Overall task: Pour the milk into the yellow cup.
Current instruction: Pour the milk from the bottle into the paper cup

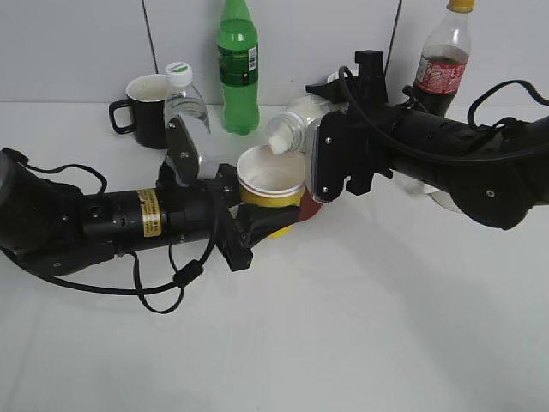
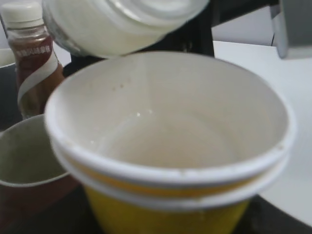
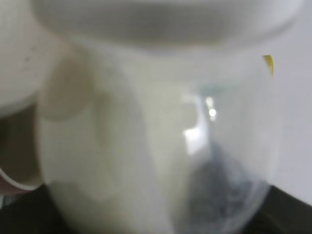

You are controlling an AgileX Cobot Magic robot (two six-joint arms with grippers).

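Clear tabletop (image 1: 343, 343) in front; bottles (image 1: 238, 69), black mug (image 1: 146, 110) crowding rear.

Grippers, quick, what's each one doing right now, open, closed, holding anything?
Left gripper: closed on the yellow cup, holding it up.
Right gripper: closed on the milk bottle, tipped with its mouth over the cup.

A: Even, bright room light; soft shadows under the arms on the table (image 1: 360, 326).
B: Wrist views?
A: Both blurred. The milk (image 3: 146, 146) fills the right one, out of focus, small glare spot. The yellow cup (image 2: 170, 141) rim is soft too.
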